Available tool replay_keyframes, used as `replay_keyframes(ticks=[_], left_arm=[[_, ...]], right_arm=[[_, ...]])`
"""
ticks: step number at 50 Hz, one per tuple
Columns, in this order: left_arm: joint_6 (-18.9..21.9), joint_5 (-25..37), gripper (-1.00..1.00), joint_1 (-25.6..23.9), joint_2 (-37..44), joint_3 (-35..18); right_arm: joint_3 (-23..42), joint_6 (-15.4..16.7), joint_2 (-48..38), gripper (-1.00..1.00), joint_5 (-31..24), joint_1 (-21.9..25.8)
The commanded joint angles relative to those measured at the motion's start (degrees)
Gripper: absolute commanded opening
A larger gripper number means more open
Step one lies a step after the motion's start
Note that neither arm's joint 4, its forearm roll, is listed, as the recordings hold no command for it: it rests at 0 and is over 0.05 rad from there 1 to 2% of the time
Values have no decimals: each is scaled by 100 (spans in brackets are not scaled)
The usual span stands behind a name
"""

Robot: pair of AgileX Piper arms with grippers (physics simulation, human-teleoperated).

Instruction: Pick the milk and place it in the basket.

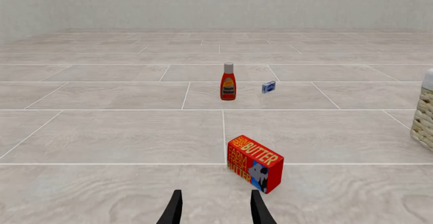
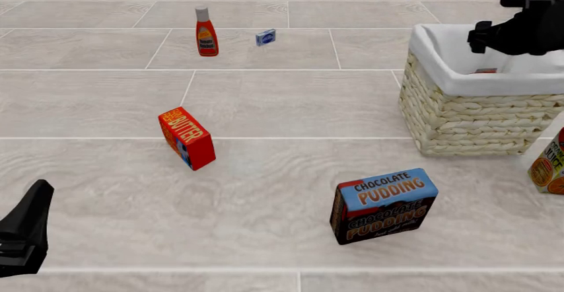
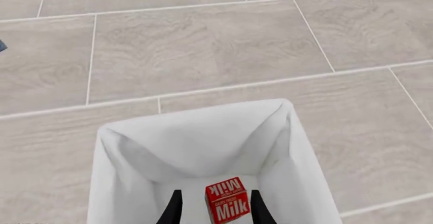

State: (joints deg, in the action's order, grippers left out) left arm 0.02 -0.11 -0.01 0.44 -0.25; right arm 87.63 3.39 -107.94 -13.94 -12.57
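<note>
The basket [image 2: 467, 117] is shown at the table's right, its white lining seen from above by the right wrist camera. The milk [image 3: 226, 202] is located inside it, on the lined floor, below the spread, released fingers of the right gripper [image 3: 215, 207]. The left gripper [image 1: 215, 209], likewise parted and empty, is directed toward the butter box [image 1: 255, 163].

Basket [image 3: 121, 148] under right claw [image 3: 213, 203]; milk [image 3: 226, 199] below fingers.
</note>
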Motion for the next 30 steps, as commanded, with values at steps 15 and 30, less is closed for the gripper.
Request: replay_keyframes(ticks=[15, 30], left_arm=[[1, 0, 100, 0, -1, 0], [0, 0, 100, -1, -1, 0]], right_arm=[[-342, 56, 881, 100, -46, 32], [-761, 60, 1408, 100, 89, 61]])
